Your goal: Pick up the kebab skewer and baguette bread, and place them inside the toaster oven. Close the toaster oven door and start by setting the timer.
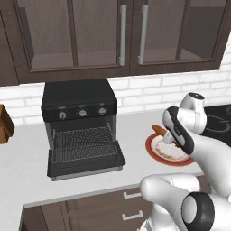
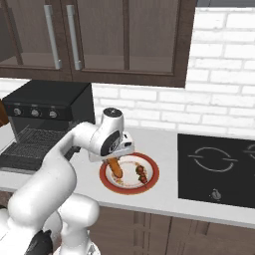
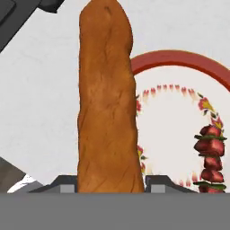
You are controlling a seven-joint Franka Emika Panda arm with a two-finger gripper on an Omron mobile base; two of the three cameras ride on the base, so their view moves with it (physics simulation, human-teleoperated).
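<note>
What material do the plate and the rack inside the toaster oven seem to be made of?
The plate looks like glazed ceramic: a smooth white centre, a red rim and small painted flowers. The rack in the toaster oven looks like bare metal wire: a fine grey grid. Both are rendered, so this is only a guess.

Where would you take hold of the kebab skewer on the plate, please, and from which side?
Grip the kebab skewer from above, at its middle, jaws across its short width. It lies flat on the plate, clear of the baguette bread that the gripper now holds, so there looks to be room beside it.
</note>
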